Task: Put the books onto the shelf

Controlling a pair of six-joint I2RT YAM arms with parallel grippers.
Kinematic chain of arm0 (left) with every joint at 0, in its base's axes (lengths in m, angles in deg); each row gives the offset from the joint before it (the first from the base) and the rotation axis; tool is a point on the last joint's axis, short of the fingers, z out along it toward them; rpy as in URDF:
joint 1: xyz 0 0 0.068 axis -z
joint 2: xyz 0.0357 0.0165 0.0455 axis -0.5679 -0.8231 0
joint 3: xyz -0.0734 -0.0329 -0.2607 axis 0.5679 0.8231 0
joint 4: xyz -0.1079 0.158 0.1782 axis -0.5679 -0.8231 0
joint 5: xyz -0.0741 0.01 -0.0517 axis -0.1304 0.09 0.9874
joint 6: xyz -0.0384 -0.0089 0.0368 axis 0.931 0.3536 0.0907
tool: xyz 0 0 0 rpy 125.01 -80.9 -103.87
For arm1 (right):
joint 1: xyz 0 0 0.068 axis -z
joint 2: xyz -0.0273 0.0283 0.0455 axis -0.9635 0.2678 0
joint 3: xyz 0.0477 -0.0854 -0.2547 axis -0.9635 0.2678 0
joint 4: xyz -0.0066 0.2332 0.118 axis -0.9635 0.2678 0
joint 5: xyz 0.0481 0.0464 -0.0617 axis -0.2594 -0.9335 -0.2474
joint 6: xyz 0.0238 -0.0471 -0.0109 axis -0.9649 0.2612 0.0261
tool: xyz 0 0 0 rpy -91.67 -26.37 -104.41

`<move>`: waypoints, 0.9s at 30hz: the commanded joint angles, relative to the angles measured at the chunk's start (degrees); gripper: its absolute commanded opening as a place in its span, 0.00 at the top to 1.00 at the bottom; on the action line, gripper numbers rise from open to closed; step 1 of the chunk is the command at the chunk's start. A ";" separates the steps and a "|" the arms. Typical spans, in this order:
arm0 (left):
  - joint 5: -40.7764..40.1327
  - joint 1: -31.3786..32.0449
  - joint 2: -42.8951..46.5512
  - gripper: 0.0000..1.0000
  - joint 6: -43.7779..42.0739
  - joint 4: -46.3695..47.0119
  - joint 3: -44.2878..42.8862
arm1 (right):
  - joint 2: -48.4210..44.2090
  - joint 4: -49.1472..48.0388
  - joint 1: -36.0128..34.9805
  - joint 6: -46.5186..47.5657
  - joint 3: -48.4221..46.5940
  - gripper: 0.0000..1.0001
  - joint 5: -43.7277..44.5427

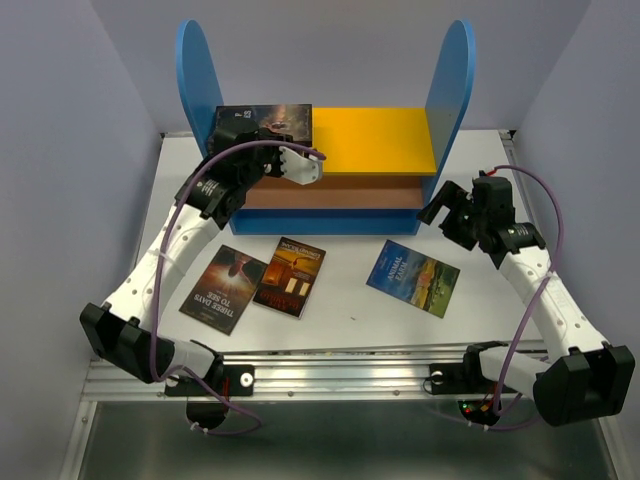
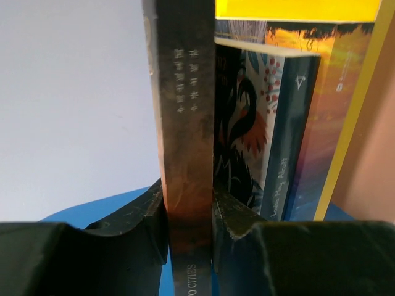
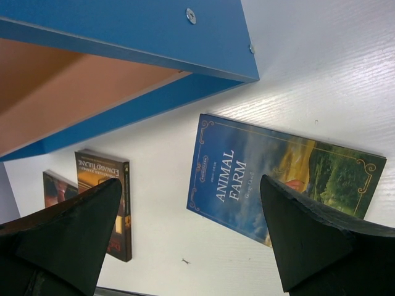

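Your left pincer is clamped on a dark orange-brown book at the shelf's left end, its spine title cut off. Only the wrist view shows the floral navy book beside it. Your right pincer gapes wide above Animal Farm, flat on the bench.

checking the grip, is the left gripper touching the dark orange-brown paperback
Touching: left wrist view shows both black fingers pressed against the dark orange-brown paperback.
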 commanded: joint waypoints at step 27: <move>12.18 -2.65 4.12 0.04 1.92 -11.69 -6.20 | 0.92 -1.20 0.08 1.88 -2.33 0.00 -2.35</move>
